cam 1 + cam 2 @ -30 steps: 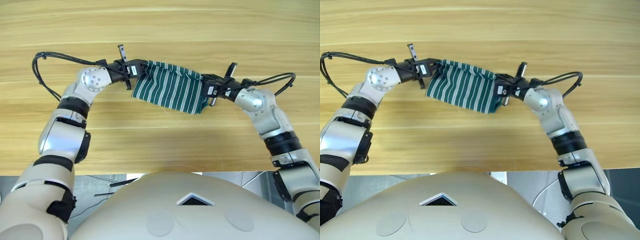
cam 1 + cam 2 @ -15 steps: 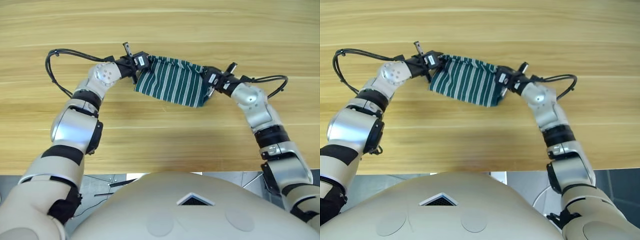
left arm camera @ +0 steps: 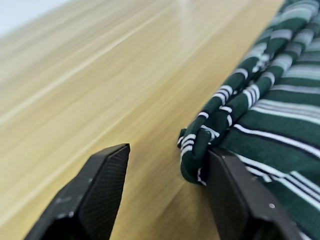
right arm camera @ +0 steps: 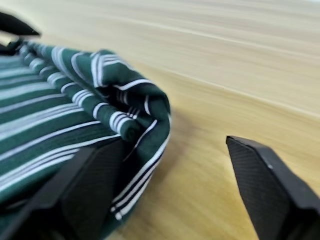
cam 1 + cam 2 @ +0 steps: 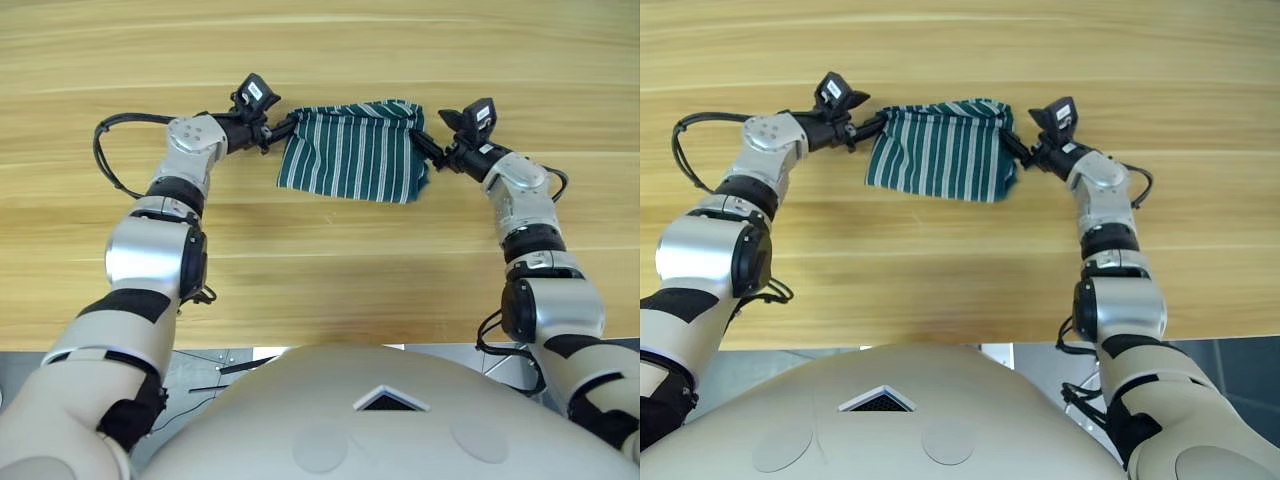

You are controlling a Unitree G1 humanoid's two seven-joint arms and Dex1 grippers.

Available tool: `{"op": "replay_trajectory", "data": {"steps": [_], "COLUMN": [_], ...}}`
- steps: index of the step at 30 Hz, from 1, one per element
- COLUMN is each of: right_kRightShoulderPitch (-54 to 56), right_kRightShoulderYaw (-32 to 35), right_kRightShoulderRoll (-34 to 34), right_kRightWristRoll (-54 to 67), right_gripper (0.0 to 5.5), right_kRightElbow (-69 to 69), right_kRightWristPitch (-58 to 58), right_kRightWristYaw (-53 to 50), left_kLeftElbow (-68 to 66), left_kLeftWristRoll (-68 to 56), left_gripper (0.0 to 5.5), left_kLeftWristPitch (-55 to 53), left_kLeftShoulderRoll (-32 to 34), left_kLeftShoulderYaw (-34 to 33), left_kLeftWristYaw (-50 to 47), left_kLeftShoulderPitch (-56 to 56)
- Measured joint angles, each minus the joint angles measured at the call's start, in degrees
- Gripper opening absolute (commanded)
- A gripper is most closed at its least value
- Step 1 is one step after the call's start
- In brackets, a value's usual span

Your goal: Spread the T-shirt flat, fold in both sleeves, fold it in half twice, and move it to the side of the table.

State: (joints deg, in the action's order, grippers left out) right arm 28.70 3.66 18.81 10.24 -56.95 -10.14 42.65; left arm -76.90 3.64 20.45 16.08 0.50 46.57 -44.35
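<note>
The green-and-white striped T-shirt (image 5: 350,150) lies folded into a small rectangle on the wooden table (image 5: 320,290). My left gripper (image 5: 275,130) sits at the shirt's far left corner. It is open, and the bunched corner (image 3: 200,150) rests against one finger (image 3: 240,200). My right gripper (image 5: 428,148) sits at the far right corner, also open. There the folded edge (image 4: 125,120) drapes beside one finger (image 4: 85,195), while the other finger (image 4: 270,190) stands apart over bare wood.
Bare wood surrounds the shirt on all sides. The table's near edge (image 5: 300,345) runs across the lower part of the eye views, with floor and cables below it.
Both arms carried the folded shirt farther from me and set it down flat. The grippers, which were holding its two corners, now stand open.
</note>
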Motion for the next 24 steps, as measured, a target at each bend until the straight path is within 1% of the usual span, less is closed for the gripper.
{"op": "replay_trajectory", "data": {"steps": [1,3,5,6,8,10,12,14,15,16,18,20,24], "right_kRightShoulderPitch": [0.60,1.64,2.13,2.55,2.71,2.70,2.67,2.59,2.54,2.52,2.35,1.02,-1.30], "right_kRightShoulderYaw": [0.57,1.86,2.71,3.18,4.46,5.48,7.12,8.53,9.93,11.80,16.02,18.30,17.44], "right_kRightShoulderRoll": [-0.05,-0.26,-0.30,-0.32,-0.36,-0.42,-0.43,-0.48,-0.47,-0.37,0.14,0.74,0.13], "right_kRightWristRoll": [0.19,1.12,1.62,1.79,2.41,3.68,4.55,5.84,6.98,9.03,13.47,15.99,15.43], "right_gripper": [4.41,4.73,5.14,5.30,5.36,5.36,5.36,5.40,5.40,5.40,5.40,5.40,4.67], "right_kRightElbow": [-1.17,-3.95,-5.08,-5.82,-6.41,-6.46,-6.46,-6.42,-6.28,-6.13,-4.69,-1.11,3.82], "right_kRightWristPitch": [0.02,0.00,-0.16,-0.16,-0.16,-0.22,-0.71,-1.79,-2.74,-3.10,-3.58,-4.94,-8.06], "right_kRightWristYaw": [0.21,1.16,1.76,2.46,4.92,6.65,8.17,9.34,9.95,10.70,13.72,17.98,19.66], "left_kLeftElbow": [-0.11,-0.26,-0.25,-0.23,-0.17,-0.14,-0.14,-0.03,0.17,0.50,1.32,2.54,4.11], "left_kLeftWristRoll": [-1.55,-7.58,-11.65,-14.87,-19.97,-22.37,-23.89,-24.67,-26.15,-27.38,-30.17,-31.00,-30.28], "left_gripper": [2.62,2.62,2.62,2.62,2.62,2.62,2.62,2.35,2.08,1.94,1.65,1.28,0.60], "left_kLeftWristPitch": [-1.16,-5.74,-9.08,-11.87,-15.97,-18.06,-18.78,-18.81,-18.89,-18.92,-18.82,-16.90,-10.55], "left_kLeftShoulderRoll": [-0.07,-0.51,-0.52,-0.52,-0.41,-0.49,-0.58,-0.91,-0.98,-0.90,-0.66,-0.35,-0.34], "left_kLeftShoulderYaw": [-1.68,-7.89,-12.26,-15.51,-20.79,-23.68,-25.83,-27.19,-28.53,-29.83,-32.16,-32.86,-31.28], "left_kLeftWristYaw": [1.84,6.06,8.22,9.51,11.75,12.05,10.06,9.15,10.36,12.04,17.70,24.23,33.20], "left_kLeftShoulderPitch": [-0.02,-0.54,-1.54,-2.27,-3.34,-3.51,-3.58,-3.71,-3.72,-3.73,-3.63,-2.07,2.29]}}
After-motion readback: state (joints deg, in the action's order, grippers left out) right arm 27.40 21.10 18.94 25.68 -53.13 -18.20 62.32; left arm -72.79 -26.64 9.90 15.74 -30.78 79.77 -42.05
